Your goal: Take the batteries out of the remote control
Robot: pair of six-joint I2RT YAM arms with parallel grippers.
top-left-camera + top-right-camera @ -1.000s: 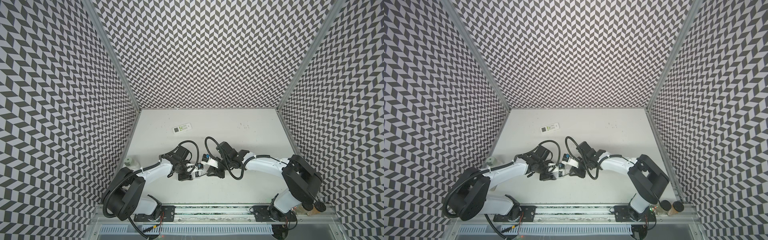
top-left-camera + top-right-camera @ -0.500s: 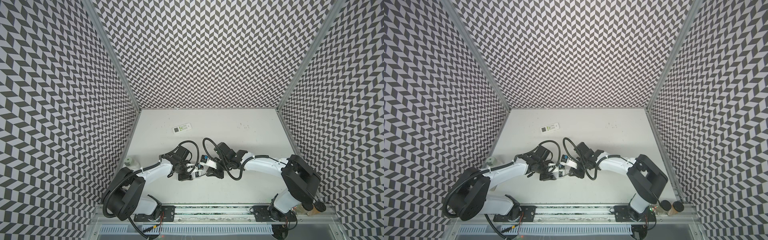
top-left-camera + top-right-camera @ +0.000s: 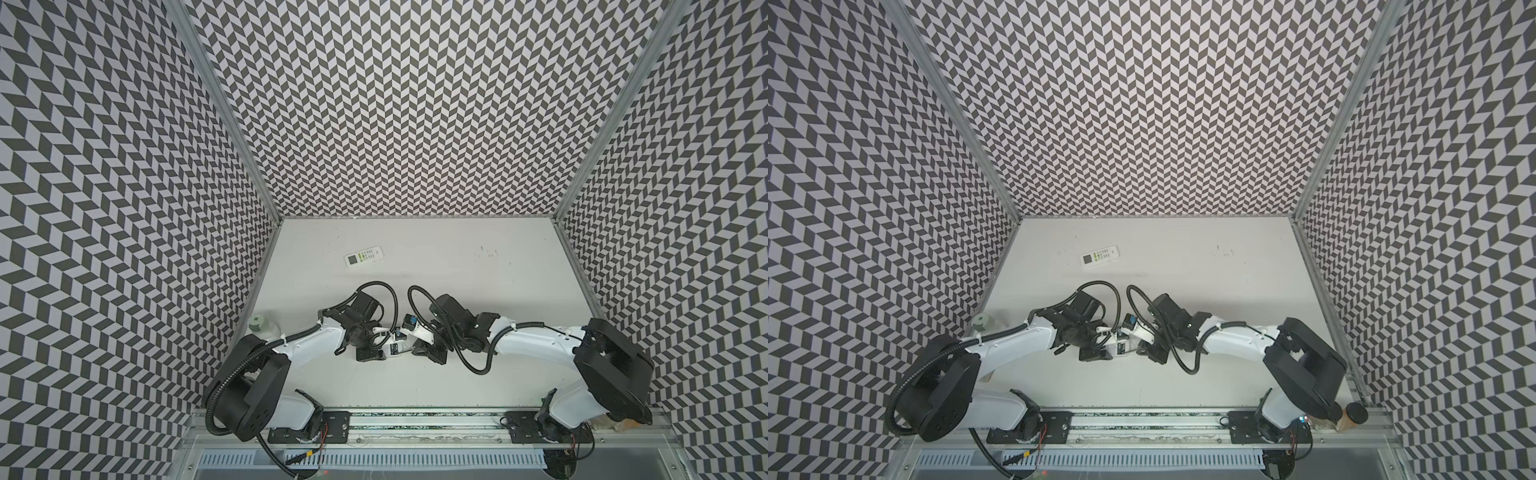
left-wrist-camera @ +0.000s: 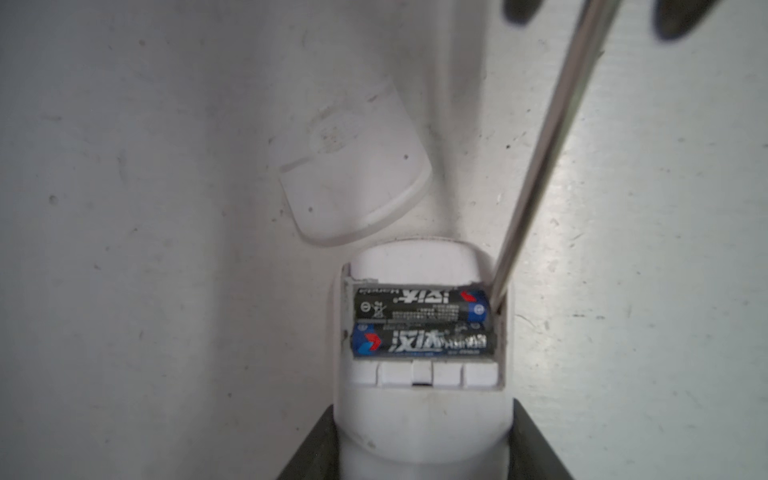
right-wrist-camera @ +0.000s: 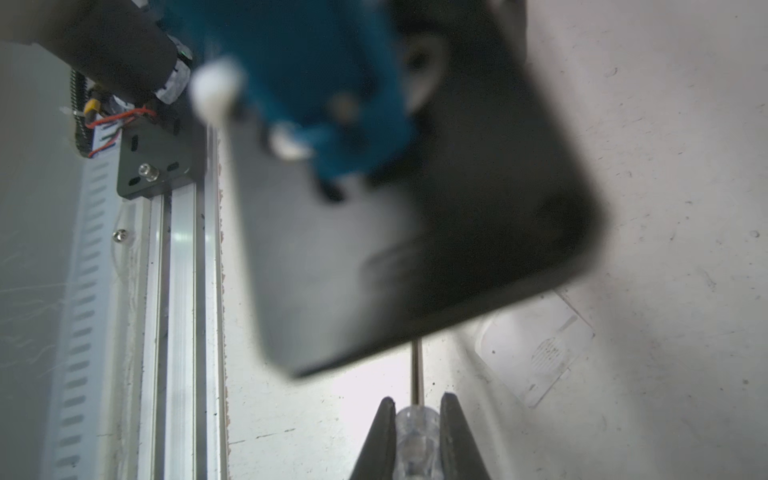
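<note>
While left hand grips remote, batteries just fwd

Both top views look down on the table (near-identical framing); wrist cameras sit close.

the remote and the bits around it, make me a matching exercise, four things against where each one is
1 battery cover
2 two black batteries
3 screwdriver
4 second remote

a in the right gripper
b loose on the table
c far from both arms, buttons up
d side by side in the opened remote

Pairs: 1-b, 2-d, 3-a, 4-c
</note>
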